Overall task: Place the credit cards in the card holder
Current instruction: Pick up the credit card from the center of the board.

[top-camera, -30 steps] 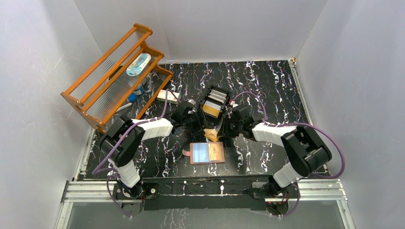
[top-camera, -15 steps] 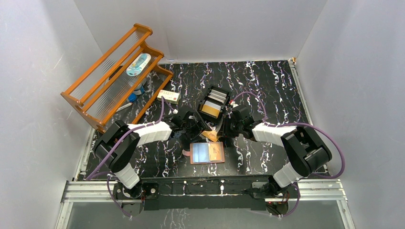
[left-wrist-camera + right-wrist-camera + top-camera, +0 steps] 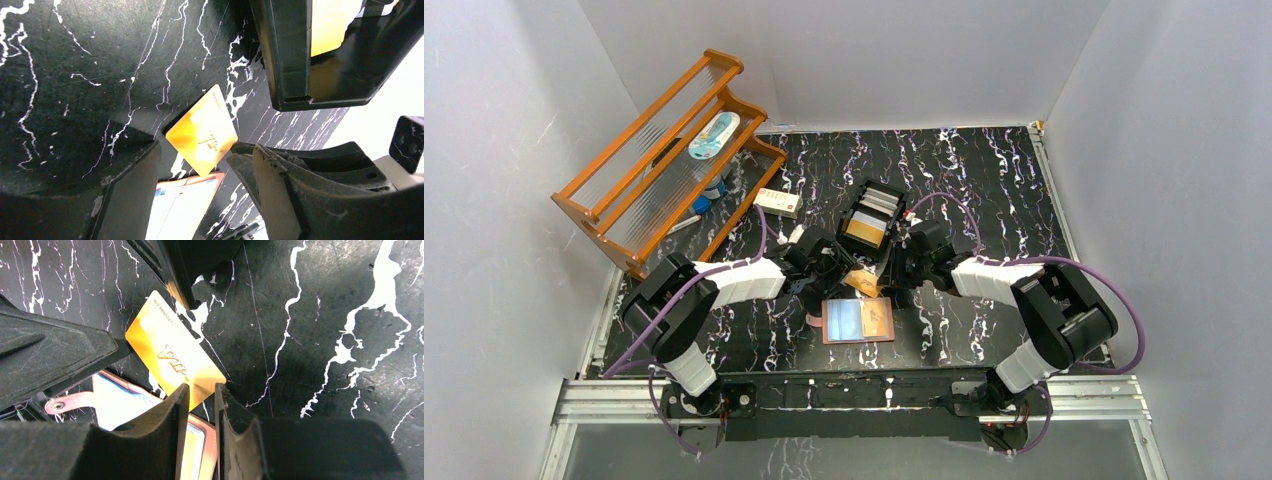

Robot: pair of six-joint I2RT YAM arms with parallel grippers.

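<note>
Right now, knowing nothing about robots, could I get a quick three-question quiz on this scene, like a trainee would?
1. True or false: the right hand pinches the gold card by a corner.
2. The holder is: A) folded shut, B) lying open, C) standing on edge.
3. Fill in: the jaws of the left hand stand ____, gripping nothing.
Key: 1 false; 2 B; 3 open.
</note>
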